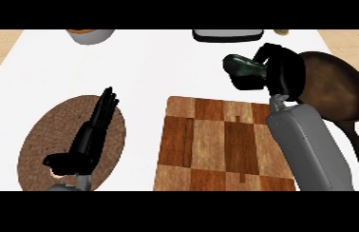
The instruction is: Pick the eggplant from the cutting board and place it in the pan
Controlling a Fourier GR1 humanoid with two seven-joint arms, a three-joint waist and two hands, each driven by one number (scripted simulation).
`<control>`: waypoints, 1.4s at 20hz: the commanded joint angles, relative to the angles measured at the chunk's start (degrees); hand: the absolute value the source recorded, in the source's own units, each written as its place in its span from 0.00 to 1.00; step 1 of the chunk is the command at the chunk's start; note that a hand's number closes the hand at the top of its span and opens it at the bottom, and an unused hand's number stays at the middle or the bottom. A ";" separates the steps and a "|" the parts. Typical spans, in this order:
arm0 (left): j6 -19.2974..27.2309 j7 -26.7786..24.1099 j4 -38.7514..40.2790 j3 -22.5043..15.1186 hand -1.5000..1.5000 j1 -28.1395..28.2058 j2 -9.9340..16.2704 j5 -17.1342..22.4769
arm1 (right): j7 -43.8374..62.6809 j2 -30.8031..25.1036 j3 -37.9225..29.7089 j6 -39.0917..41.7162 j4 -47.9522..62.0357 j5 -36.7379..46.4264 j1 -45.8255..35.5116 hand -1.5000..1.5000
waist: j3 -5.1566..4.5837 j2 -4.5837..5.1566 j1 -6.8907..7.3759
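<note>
The dark, glossy eggplant [242, 67] is grasped by the curled fingers of the right hand [280, 69] and is held above the white counter [154, 64], between the checkered wooden cutting board [210, 145] and the brown round pan [329, 91] (just beside its rim). The left hand [88, 136], fingers straight, is seen over a round woven mat [49, 131].

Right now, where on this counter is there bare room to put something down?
The cutting board is bare, as is the white counter above it. It is crowded at the right, where the right hand holds the eggplant beside the pan.
</note>
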 commanded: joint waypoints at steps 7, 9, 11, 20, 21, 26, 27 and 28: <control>-0.51 0.74 -0.36 -0.78 0.50 -0.22 -2.09 -1.83 | 5.99 -1.65 -10.18 -7.11 -7.49 0.27 5.29 1.00 | 0.15 0.87 1.92; -3.38 0.12 1.37 1.45 0.50 -2.16 -0.49 0.05 | 2.43 -1.30 -11.43 -15.09 -1.92 1.91 8.15 1.00 | 0.16 1.03 2.02; -1.63 3.00 -2.41 0.36 0.50 -1.42 -0.75 -1.67 | -1.74 -3.91 -13.32 -16.73 -2.32 0.10 10.71 1.00 | 0.17 0.93 2.02; -3.15 -1.10 1.81 0.07 0.50 -0.53 -2.63 -2.00 | -15.88 -15.47 -25.13 -28.81 17.29 -5.21 4.46 1.00 | 0.22 1.25 2.75; -2.11 -2.98 4.74 -0.31 0.50 -2.69 -4.45 -3.20 | -16.79 -13.87 -25.70 -32.80 22.00 -4.97 1.73 1.00 | 0.24 1.46 3.02; -4.08 1.06 1.32 1.48 0.50 -3.55 -2.34 -1.98 | -31.35 -18.91 -30.77 -35.48 37.85 -14.14 -3.57 1.00 | 0.30 1.50 3.61; -2.75 1.04 -0.38 -0.85 0.50 -1.18 -3.74 -3.24 | -34.51 -18.70 -32.18 -37.62 39.77 -15.94 -2.72 1.00 | 0.37 1.63 4.07; -3.74 1.99 0.03 0.92 0.50 -3.27 -2.68 -2.25 | -37.00 -22.31 -32.90 -32.60 40.71 -18.05 -3.80 1.00 | 0.34 1.57 3.71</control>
